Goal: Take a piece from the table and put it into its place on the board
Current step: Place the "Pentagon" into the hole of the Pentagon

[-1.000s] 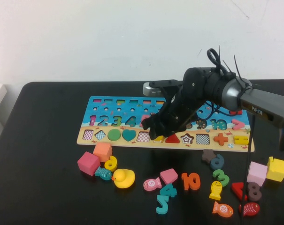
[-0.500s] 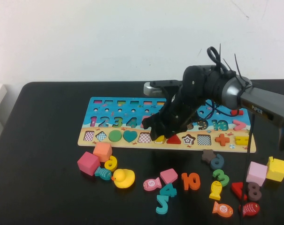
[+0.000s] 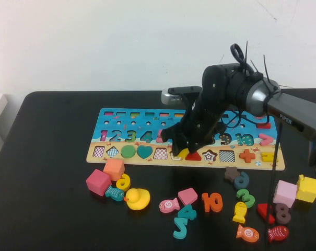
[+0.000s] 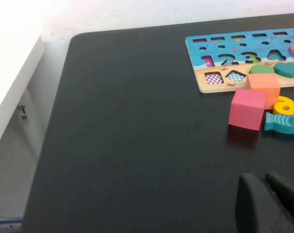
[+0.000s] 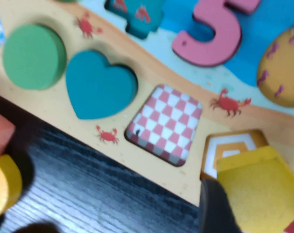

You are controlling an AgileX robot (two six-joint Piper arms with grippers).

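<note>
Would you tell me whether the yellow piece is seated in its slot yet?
Not yet. The piece, in the right gripper, sits tilted over its slot, whose patterned bottom still shows. The left gripper is parked.

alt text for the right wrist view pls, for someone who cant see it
Close-up from the right gripper: it holds the yellow piece just above its pentagon slot on the board, not yet seated. Beside that slot are an empty checkered slot, a teal heart and a green circle. The left gripper is not in this view.
</note>
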